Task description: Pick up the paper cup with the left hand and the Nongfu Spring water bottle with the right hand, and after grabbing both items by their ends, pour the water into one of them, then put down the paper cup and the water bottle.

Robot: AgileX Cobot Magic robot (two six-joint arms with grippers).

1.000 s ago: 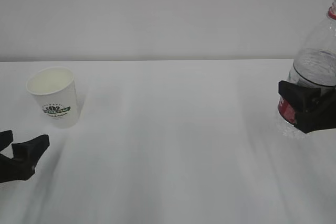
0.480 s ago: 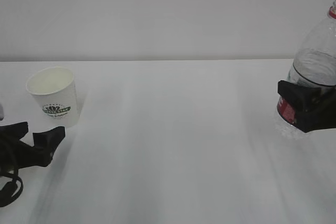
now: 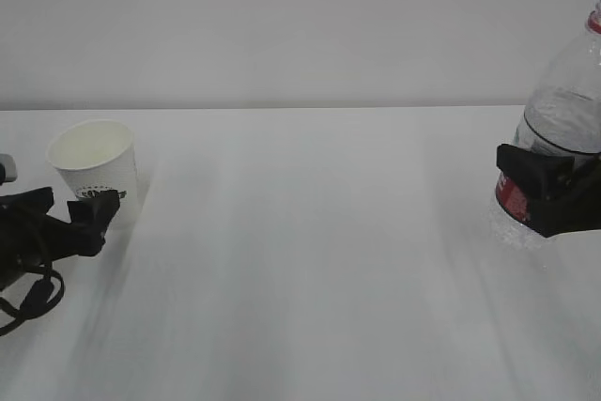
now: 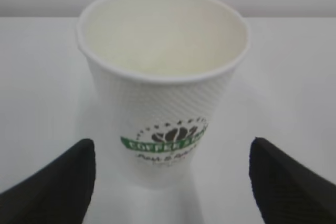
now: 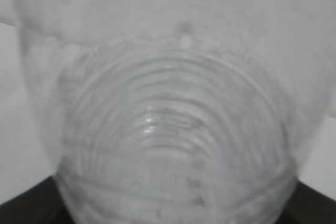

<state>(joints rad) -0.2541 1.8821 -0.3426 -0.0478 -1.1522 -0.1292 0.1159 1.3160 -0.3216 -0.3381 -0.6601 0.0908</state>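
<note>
The paper cup [image 4: 163,85] stands upright near the tabletop's [image 3: 310,260] left edge, between the left end effector's [image 3: 58,218] wide-released fingers. The right end effector [image 3: 554,196] grasps the water bottle [image 3: 562,124] at the right edge. An off-center closing could tip the light, empty cup.

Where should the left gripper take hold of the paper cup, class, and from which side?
Grip the paper cup low on its wall, about the logo band, coming level from the front. It stands upright and tapers downward, so the open left gripper, one finger to each side, can close across the narrower lower body.
</note>
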